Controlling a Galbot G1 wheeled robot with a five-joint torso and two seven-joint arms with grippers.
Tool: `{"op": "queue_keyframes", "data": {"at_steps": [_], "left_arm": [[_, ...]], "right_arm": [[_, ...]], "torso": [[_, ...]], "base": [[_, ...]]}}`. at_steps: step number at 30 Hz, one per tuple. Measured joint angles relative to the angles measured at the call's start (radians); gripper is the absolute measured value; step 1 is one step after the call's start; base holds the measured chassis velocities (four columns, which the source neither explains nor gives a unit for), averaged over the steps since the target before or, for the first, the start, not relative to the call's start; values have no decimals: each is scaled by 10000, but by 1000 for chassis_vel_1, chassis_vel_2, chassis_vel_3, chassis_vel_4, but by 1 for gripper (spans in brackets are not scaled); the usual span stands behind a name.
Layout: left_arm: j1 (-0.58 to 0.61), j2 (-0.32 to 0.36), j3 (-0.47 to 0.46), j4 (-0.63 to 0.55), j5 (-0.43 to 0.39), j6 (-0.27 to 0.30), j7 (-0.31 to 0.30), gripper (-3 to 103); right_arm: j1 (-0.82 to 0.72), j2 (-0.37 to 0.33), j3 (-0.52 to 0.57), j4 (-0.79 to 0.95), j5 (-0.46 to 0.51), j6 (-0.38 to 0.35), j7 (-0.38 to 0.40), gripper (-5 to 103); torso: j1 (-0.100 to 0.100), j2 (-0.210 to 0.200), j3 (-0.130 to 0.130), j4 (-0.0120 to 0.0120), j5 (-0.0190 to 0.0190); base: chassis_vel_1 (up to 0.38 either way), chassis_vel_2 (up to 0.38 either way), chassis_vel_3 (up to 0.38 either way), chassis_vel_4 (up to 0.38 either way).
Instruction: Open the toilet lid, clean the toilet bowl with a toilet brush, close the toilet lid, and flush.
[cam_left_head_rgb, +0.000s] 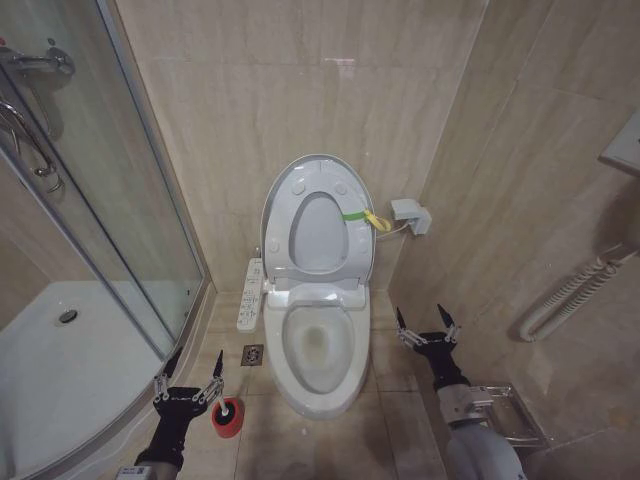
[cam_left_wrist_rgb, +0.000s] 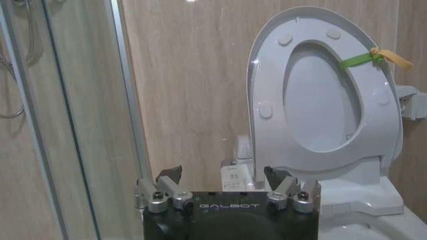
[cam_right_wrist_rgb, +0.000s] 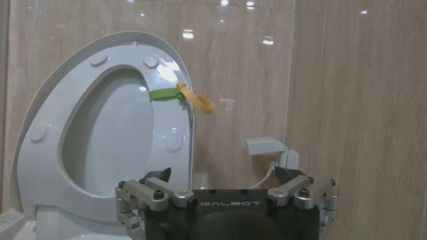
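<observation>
The toilet lid (cam_left_head_rgb: 318, 163) stands upright against the back wall, with the seat ring (cam_left_head_rgb: 348, 240) raised against it and a green strap with a yellow tag around the ring. Below them the toilet bowl (cam_left_head_rgb: 318, 347) lies uncovered, with water at the bottom. The toilet brush (cam_left_head_rgb: 228, 416) sits in its red holder on the floor left of the bowl. My left gripper (cam_left_head_rgb: 188, 379) hangs open just left of the brush, holding nothing. My right gripper (cam_left_head_rgb: 427, 327) is open and holds nothing, right of the bowl. Both wrist views face the raised lid (cam_left_wrist_rgb: 321, 102) (cam_right_wrist_rgb: 110, 131) past open fingers (cam_left_wrist_rgb: 171, 176) (cam_right_wrist_rgb: 285, 175).
A glass shower enclosure (cam_left_head_rgb: 120, 190) and white shower tray (cam_left_head_rgb: 60, 370) fill the left. A white button panel (cam_left_head_rgb: 250, 295) and a floor drain (cam_left_head_rgb: 253, 355) lie left of the toilet. A wall box (cam_left_head_rgb: 411, 214), a corrugated hose (cam_left_head_rgb: 570, 295) and a metal rack (cam_left_head_rgb: 512, 412) are on the right.
</observation>
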Motion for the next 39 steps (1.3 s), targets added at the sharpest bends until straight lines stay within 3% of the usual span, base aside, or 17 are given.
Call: {"op": "queue_keyframes", "data": {"at_steps": [39], "left_arm": [[0,0,0,0,0,0,0,82]], "right_arm": [[0,0,0,0,-1,0,0,100]], "torso": [[0,0,0,0,0]], "base": [[0,0,0,0]]}}
